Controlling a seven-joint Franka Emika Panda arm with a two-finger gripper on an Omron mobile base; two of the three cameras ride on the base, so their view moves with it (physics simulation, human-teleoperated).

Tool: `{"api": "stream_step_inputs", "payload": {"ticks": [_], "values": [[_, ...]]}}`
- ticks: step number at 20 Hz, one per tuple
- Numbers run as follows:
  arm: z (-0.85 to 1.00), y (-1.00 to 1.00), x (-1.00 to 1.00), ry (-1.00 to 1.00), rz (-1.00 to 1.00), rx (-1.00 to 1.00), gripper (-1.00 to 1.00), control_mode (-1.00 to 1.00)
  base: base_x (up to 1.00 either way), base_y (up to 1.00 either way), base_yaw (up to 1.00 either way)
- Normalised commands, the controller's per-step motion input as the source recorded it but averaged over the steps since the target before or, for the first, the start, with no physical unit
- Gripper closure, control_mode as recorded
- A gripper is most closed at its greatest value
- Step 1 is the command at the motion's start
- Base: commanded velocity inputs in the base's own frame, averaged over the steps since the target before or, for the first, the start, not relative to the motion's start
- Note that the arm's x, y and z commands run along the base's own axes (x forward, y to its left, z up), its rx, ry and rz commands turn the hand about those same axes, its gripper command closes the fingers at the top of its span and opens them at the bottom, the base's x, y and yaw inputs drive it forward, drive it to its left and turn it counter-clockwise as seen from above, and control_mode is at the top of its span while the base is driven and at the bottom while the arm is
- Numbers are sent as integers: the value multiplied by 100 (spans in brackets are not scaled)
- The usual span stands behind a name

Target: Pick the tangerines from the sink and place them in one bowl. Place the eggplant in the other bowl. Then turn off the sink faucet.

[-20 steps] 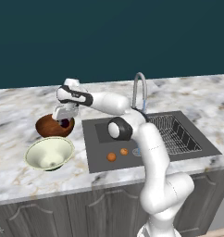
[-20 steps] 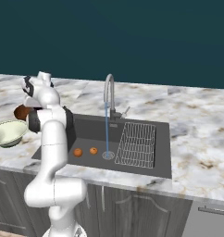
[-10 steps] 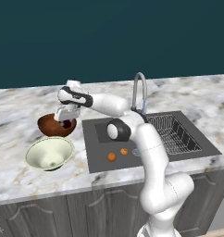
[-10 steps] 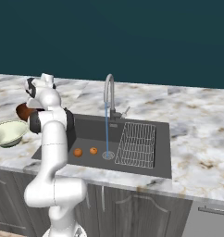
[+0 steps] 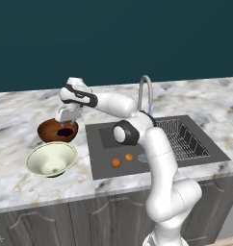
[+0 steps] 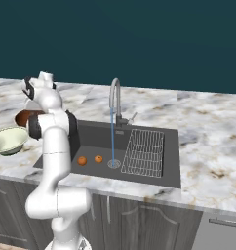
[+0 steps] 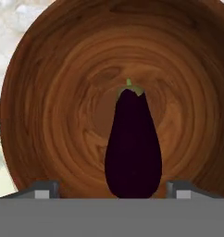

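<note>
Over the reddish-brown bowl (image 7: 49, 92) the hand (image 7: 112, 189) is hovering with its fingers spread wide and gripping nothing; the eggplant (image 7: 132, 146) is lying between them inside the bowl, stem end pointing away. It is looking placed. Two tangerines (image 5: 122, 160) are sitting on the sink (image 5: 106, 139) floor near the drain, close together, while water is running from the faucet (image 6: 115, 105). The pale bowl (image 5: 51, 159) is waiting on the tabletop (image 5: 22, 182) just beside the brown one. The tangerines are probably light, round and wet, so likely to roll or slip; gripping across the middle from above seems safest.
</note>
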Motion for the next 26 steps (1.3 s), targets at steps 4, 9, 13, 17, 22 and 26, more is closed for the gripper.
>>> {"api": "stream_step_inputs", "payload": {"ticks": [4,9,13,17,22,26], "values": [[6,-22,-52,-4,0,17,-100,-100,0,0,0],[0,-92,-59,-3,-3,27,-100,-100,0,0,0],[62,-85,-57,-12,-3,25,-100,-100,0,0,0],[96,-49,-60,-27,0,6,-100,-100,0,0,0],[46,-60,-85,-28,-5,0,-100,-100,0,0,0],[27,-87,-65,8,-23,0,-100,-100,0,0,0]]}}
